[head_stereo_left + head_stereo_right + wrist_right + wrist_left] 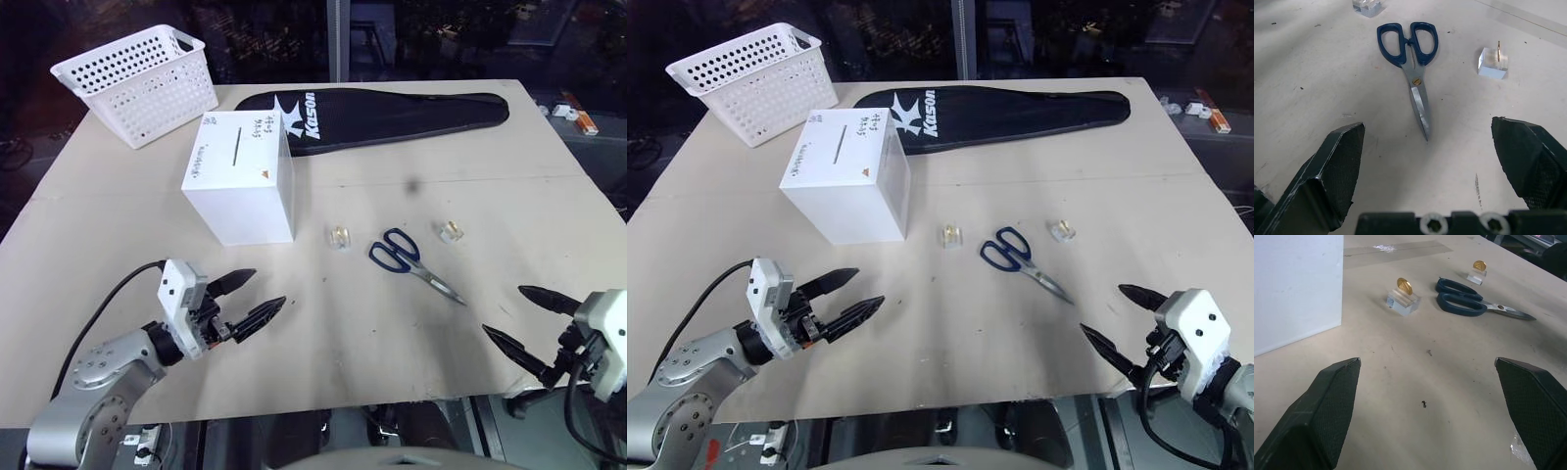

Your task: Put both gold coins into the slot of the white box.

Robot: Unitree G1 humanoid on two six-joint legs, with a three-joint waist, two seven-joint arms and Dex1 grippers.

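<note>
On the pale, matte table [392, 352], scuffed with small dark specks, sits the white box [240, 191], a smooth cube with sharp edges. Its slot [236, 147] is a thin dark slit in the top face, beside small handwritten marks. Just to the box's right stand the two gold coins, each a shiny disc set upright in a clear squarish plastic block: one coin [339, 235] near the box's lower corner, the other coin [451, 231] farther right. Between them lie blue-handled scissors [411, 262] with closed steel blades pointing toward the near edge.

Toward the back, a white perforated plastic basket [137, 83] stands left of a long, flat black fabric racket cover [372, 116] with white lettering.

Near the front edge, the left gripper [255, 297] hangs with its jaws spread wide, the black tapered fingers [1327, 406] finely textured and holding nothing. The right gripper [524, 321] is likewise wide and empty, aimed at the scissors.
</note>
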